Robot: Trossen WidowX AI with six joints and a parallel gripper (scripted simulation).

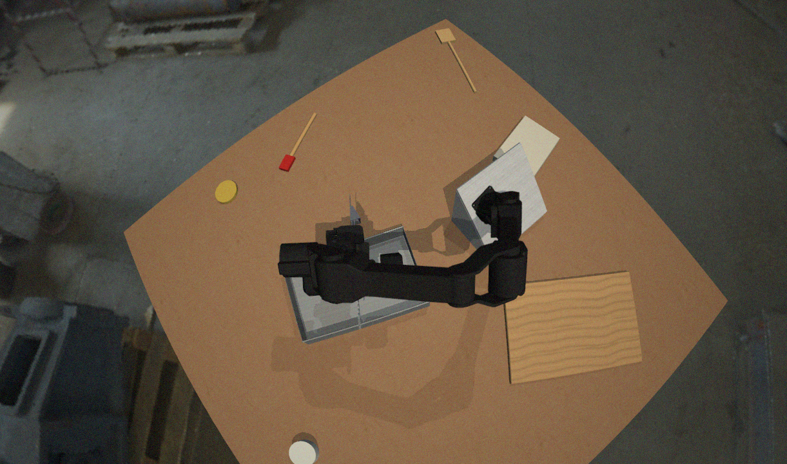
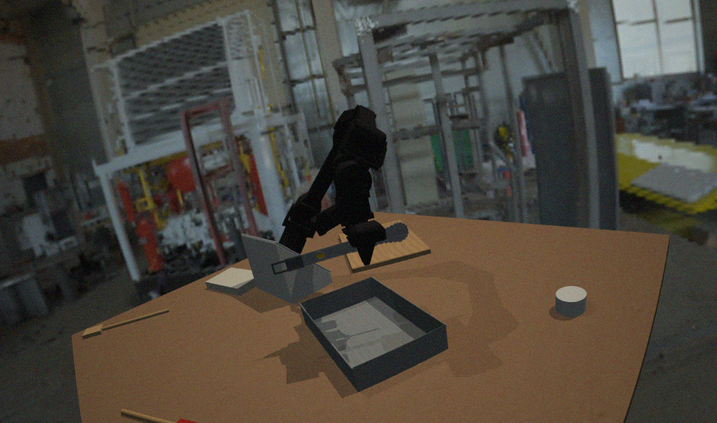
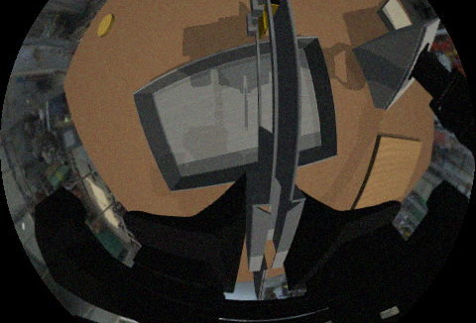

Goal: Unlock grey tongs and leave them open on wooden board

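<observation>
The grey tongs (image 2: 335,251) (image 3: 286,90) hang roughly level above the roasting tin (image 1: 327,317) (image 2: 403,357) (image 3: 327,100), clear of its rim. Their ring and hinge end is at the left in the exterior view, their scalloped tips at the right. A yellow part (image 2: 320,255) shows near the hinge. The two arms lie close together. My gripper (image 2: 367,257) (image 3: 259,177) is shut on both arms, between the middle and the tips. The wooden board (image 1: 574,328) (image 2: 392,257) (image 3: 397,164) lies to the tin's right in the top view.
A grey angled block (image 1: 519,173) (image 2: 261,249) and a cream block (image 1: 531,141) (image 2: 232,278) stand near the arm's base. A wooden spatula (image 1: 445,35), a red-headed tool (image 1: 287,162), a yellow disc (image 1: 225,191) and a white cylinder (image 1: 303,452) (image 2: 570,302) lie farther out.
</observation>
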